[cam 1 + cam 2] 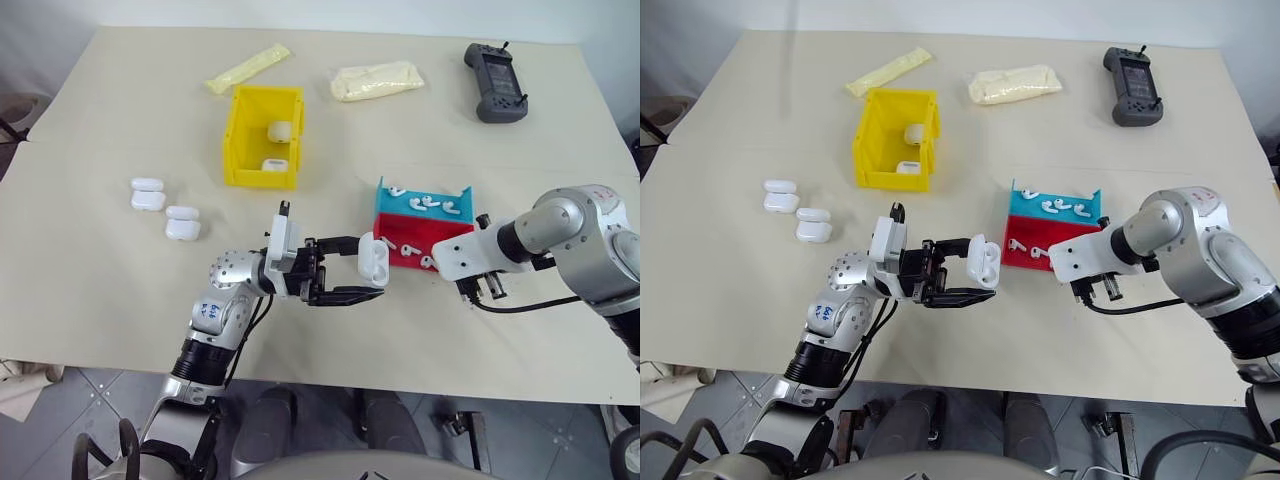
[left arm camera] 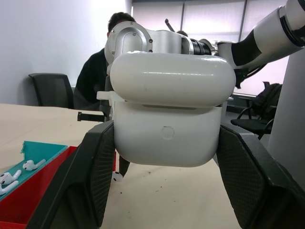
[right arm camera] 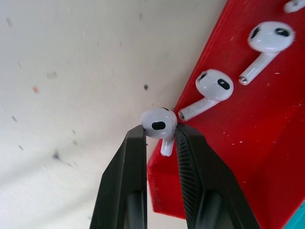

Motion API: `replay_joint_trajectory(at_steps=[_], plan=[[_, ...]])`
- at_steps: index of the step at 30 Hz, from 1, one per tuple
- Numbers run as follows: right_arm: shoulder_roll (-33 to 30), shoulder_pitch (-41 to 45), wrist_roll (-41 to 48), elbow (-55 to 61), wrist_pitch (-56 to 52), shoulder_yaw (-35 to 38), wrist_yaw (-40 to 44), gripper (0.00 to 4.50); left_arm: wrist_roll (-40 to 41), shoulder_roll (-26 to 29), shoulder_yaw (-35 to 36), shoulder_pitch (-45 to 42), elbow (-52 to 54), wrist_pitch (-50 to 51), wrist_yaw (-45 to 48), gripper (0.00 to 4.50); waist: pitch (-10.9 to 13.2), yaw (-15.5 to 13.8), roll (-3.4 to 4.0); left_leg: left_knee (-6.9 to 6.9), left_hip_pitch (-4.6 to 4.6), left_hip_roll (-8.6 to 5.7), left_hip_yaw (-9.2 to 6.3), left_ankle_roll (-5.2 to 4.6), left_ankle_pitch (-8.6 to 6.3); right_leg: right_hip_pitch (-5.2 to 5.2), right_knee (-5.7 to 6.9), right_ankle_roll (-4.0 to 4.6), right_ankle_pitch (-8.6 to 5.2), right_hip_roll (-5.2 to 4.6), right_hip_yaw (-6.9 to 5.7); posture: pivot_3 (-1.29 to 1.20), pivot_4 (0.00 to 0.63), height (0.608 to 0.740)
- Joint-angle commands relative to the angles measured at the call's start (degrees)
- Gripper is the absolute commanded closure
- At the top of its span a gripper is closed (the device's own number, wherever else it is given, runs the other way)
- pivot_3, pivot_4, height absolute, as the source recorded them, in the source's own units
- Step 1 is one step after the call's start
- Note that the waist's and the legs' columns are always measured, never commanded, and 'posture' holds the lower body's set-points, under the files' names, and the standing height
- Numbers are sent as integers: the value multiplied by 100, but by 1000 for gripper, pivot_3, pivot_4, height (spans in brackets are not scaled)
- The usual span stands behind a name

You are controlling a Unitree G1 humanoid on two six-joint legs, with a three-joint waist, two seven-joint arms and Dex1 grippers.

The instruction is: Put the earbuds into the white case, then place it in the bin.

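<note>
Clamping a glossy white rounded earbud case (image 2: 169, 114) above the beige table (image 1: 120, 260), the left gripper (image 1: 345, 272) faces the right gripper (image 3: 161, 136), which pinches a tiny white earbud (image 3: 159, 126) beside the low red tray (image 3: 248, 143).

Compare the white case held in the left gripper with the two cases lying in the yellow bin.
The held white case is off the table, clamped in the left gripper; the cases in the bin rest on the floor of the yellow bin. The held case's lid stands wide open; whether the binned ones' lids are shut cannot be told. All look alike: small, glossy, white, rounded.
</note>
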State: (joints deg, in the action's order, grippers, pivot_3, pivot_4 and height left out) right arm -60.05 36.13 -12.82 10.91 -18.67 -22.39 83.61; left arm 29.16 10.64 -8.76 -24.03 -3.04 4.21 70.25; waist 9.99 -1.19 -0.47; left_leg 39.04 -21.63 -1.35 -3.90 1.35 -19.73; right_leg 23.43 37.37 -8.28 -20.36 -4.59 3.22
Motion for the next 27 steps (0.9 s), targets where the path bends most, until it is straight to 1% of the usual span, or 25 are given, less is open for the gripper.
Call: replay_joint_trajectory(at_steps=[1,4,7,10,14,17,20,23,25,27], plan=[[-240,-304,811,575,-645,918,183,4010,265,23,119,47,111,-5,159,1685,0,-5,0,0,0,0,0,0,0,0,0,0,0,-1,0,0,150,740],[-196,-728,1403,898,-1015,1604,70,4010,328,36,186,36,59,7,215,1685,0,-15,0,0,-1,0,0,0,0,0,1,0,0,0,-1,0,150,740],[95,-1350,2113,1380,-1361,2389,-246,4010,405,61,245,-4,60,128,226,1685,0,-19,-1,2,-1,0,-2,0,0,-3,4,0,0,0,-1,0,150,740],[650,-1863,2656,1900,-1765,2959,-878,4010,533,118,339,-98,70,403,162,1685,1,-21,-3,3,-1,0,-4,-1,0,-5,5,0,0,1,-2,0,150,740],[1649,-2141,3396,2431,-2189,3479,-1849,4010,578,173,438,-164,-11,350,360,1685,0,1,-3,2,0,1,-5,0,0,1,9,0,0,5,6,0,150,740],[2430,-2291,4043,2798,-2487,3747,-2557,4010,529,207,449,-229,-132,325,444,1685,0,-8,-3,1,0,0,-9,1,0,1,11,0,0,5,4,0,150,740],[3207,-2505,4408,3058,-2063,3889,-3158,4010,462,187,445,-278,-242,229,483,1685,0,-7,-4,2,0,-5,-14,0,0,1,12,0,0,3,2,0,150,740],[4031,-2478,4958,3202,-1737,4088,-3881,4010,429,149,415,-341,-332,228,474,1685,-2,1,-6,3,0,-9,-15,0,0,1,15,0,0,1,2,0,150,740],[4273,-2496,5204,3327,-1599,4047,-4134,4010,421,129,397,-377,-372,242,465,1685,-2,10,-5,3,0,-10,-15,0,0,2,21,0,0,1,3,0,150,740],[4344,-2524,5398,3419,-1517,3952,-4315,4010,416,122,392,-405,-401,244,463,1685,-2,24,-5,3,0,-10,-15,0,0,3,22,0,0,1,3,0,150,740]])
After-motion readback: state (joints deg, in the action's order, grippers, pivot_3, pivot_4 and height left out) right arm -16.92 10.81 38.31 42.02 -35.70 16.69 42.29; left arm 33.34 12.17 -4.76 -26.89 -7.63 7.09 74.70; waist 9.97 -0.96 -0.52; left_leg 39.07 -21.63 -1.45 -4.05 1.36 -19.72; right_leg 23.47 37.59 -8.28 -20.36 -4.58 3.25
